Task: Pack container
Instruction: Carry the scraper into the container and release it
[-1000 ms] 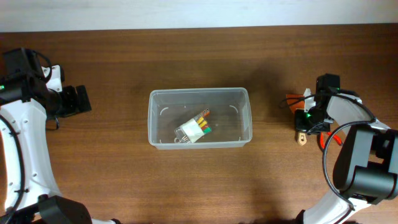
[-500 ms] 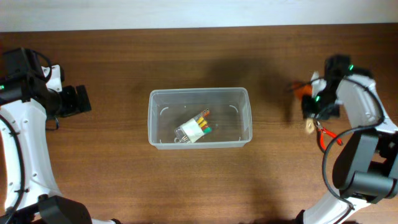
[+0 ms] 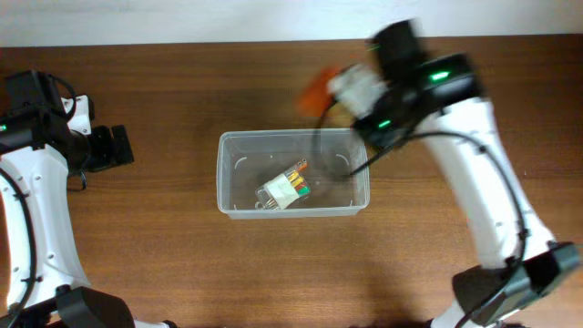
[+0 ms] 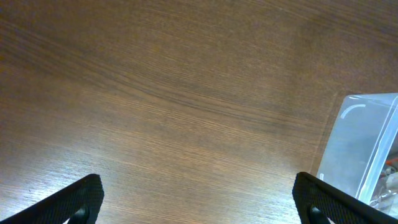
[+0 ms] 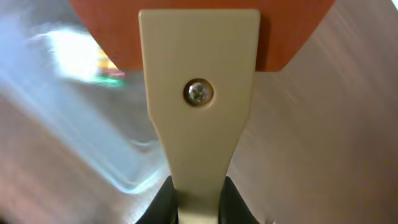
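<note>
The container (image 3: 291,135), a clear rectangular tub, sits mid-table. A small clear pack of colour-handled screwdrivers lies inside it. My right gripper (image 3: 351,87) is blurred above the tub's far right corner. It is shut on a scraper with a tan handle (image 5: 199,124) and an orange blade (image 3: 314,88). In the right wrist view the jaws (image 5: 198,194) clamp the handle, with the tub's corner (image 5: 81,134) below and to the left. My left gripper (image 3: 114,146) is open and empty at the far left. Its wrist view (image 4: 199,200) shows bare wood and the tub's end (image 4: 364,143).
A pale wall strip (image 3: 182,18) runs along the table's far edge. The right arm's white link (image 3: 483,200) reaches over the right half of the table.
My right arm has swung from the table's far right to above the tub's far right corner, carrying the scraper. The left arm has not moved.
</note>
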Robot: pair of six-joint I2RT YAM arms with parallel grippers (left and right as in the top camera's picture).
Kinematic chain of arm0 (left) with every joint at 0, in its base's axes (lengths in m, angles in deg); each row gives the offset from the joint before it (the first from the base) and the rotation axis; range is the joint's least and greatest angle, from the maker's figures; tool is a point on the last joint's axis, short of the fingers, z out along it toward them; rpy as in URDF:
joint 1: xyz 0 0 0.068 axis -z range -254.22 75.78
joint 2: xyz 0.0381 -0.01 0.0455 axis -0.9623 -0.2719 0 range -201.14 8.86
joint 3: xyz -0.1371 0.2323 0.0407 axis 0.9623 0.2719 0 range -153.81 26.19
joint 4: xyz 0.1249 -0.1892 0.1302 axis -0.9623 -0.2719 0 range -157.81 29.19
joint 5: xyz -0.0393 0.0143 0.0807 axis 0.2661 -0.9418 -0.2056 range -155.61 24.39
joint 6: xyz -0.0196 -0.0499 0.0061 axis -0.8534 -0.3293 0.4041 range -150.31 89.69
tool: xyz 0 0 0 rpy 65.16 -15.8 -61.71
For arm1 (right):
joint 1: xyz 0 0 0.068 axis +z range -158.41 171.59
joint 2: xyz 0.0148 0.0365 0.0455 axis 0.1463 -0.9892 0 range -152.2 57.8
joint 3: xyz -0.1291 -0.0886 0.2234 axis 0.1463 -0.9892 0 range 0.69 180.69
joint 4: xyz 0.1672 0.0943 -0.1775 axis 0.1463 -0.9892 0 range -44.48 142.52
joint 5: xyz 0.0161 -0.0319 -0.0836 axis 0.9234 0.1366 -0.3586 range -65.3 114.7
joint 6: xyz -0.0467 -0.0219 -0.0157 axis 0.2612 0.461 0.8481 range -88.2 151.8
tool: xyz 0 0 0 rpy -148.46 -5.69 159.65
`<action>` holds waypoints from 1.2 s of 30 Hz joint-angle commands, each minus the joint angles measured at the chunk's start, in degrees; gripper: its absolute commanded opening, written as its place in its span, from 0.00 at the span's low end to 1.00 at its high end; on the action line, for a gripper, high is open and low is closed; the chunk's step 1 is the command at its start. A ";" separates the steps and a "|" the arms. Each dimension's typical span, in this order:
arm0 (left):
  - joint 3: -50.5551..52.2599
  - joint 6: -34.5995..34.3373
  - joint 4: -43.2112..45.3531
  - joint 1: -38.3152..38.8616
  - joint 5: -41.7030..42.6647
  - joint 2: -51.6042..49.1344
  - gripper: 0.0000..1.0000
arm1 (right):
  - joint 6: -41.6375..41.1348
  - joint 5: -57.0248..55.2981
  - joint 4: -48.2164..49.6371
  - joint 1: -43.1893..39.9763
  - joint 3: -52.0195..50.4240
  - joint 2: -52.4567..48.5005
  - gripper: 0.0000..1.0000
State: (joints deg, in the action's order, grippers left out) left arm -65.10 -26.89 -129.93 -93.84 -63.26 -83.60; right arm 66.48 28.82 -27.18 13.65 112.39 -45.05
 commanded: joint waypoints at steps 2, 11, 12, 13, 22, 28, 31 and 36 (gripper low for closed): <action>-0.09 0.48 0.11 0.24 -0.17 -0.09 0.99 | 13.35 0.20 1.07 6.51 -2.86 -2.43 0.04; -0.09 0.48 0.09 0.24 -0.17 -0.09 0.99 | 13.09 0.39 9.77 7.91 -13.77 -9.27 0.04; -0.09 0.48 0.09 0.24 -0.17 -0.09 0.99 | 13.09 0.37 10.54 7.78 -14.49 -9.66 0.04; -0.09 0.48 0.09 0.24 -0.17 -0.09 0.99 | 13.07 0.39 10.97 7.72 -14.95 -10.05 0.04; -0.09 0.48 0.07 0.24 -0.17 -0.09 0.99 | 12.87 0.28 10.99 7.43 -15.21 -10.88 0.59; -0.09 0.48 0.11 0.24 -0.17 -0.09 0.99 | 3.67 -6.27 10.03 7.43 -11.26 -9.64 0.96; -0.09 0.50 0.11 0.24 -0.20 -0.09 0.99 | -1.53 -13.22 8.74 7.37 -5.95 -7.02 0.99; -0.09 0.50 0.11 0.24 -0.24 -0.09 0.99 | -17.97 -28.83 6.75 3.91 3.43 -1.27 0.99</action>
State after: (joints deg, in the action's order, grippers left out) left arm -65.10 -26.89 -129.93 -93.84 -63.28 -83.60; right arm 62.32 13.23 -19.31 20.75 109.38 -53.62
